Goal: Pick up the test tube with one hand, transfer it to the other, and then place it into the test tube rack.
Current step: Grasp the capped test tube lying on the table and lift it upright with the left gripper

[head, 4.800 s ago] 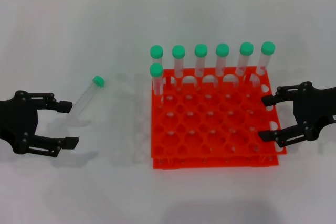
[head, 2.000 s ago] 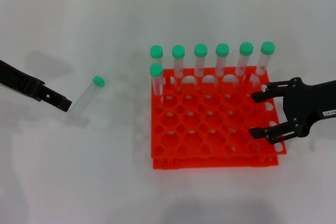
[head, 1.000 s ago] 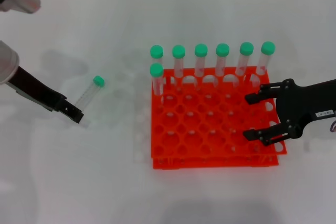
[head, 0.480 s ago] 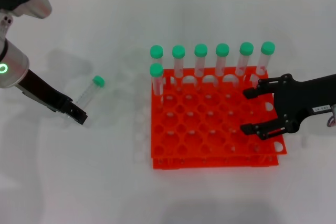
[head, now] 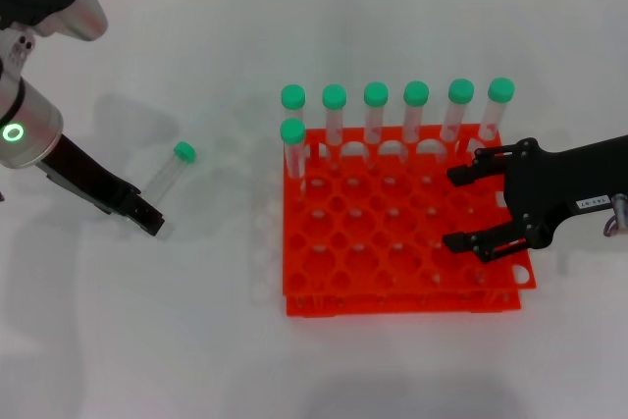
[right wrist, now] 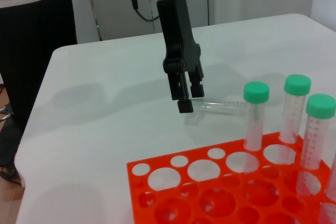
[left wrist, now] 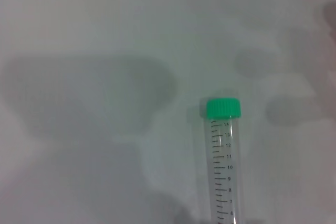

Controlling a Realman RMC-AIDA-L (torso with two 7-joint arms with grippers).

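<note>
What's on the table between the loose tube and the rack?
Nothing. In the head view the table is bare between the loose tube, lying flat by the left gripper, and the rack.

The test tube (left wrist: 224,161) runs off the left wrist view's edge, its base unseen.

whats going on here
A two-armed robot is starting to move a loose test tube into the orange test tube rack. The tube lies flat on the white table, left of the rack, not yet lifted. The left end effector is down at the tube's bottom end, about to grasp it. The right end effector hovers open over the right side of the rack, which holds seven green-capped tubes along its far edge.
</note>
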